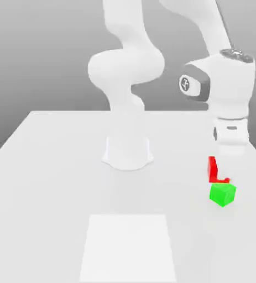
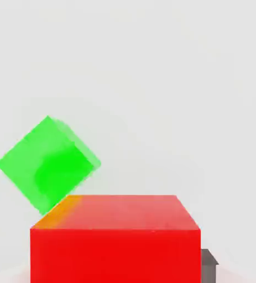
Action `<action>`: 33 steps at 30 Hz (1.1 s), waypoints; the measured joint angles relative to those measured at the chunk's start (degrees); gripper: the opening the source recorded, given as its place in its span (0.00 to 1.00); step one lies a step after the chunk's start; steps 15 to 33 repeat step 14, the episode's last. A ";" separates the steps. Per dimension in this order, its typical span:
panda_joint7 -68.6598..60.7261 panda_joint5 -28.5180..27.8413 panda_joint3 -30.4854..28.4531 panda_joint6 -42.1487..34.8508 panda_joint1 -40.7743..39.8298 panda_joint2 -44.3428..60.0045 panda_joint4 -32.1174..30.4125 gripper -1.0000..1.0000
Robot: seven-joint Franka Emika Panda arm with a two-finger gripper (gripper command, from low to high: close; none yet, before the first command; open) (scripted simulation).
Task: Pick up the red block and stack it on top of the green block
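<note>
Claw (image 1: 223, 168): one, two-fingered, white; lower right of the exterior view, pointing down. State: closed on the red block (image 2: 116, 257), which sits between the fingers; a dark finger part (image 2: 209, 268) shows right against one side of it in the hand view.

Red block: one, small cube, glossy, plain faces. Location: right of the exterior view, below mid-height, just above the green block in the picture and partly hidden by the claw. Looms much larger than its green counterpart in the hand view; judged to be raised off the surface (image 1: 52, 193).

Green block (image 1: 223, 194): one, small cube, plain faces. Location: lower right of the exterior view, resting on the surface, a corner turned toward the viewer. Set askew to the red block in the hand view. Condition: nothing stacked on it.

Step in hand: carrying, between pick-up and placing; a judgement.

Next move, as judged: keep the grip and enough height to clear the green top, bring the red block across until centred over it, turn the wrist if matched edges are wanted, then lower gently and release only once the faces meet. Hazard: coming across too low could nudge the green block; an off-centre release could tip the stack.
</note>
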 joint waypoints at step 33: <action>5.38 -9.57 2.15 13.00 2.39 13.52 0.05 1.00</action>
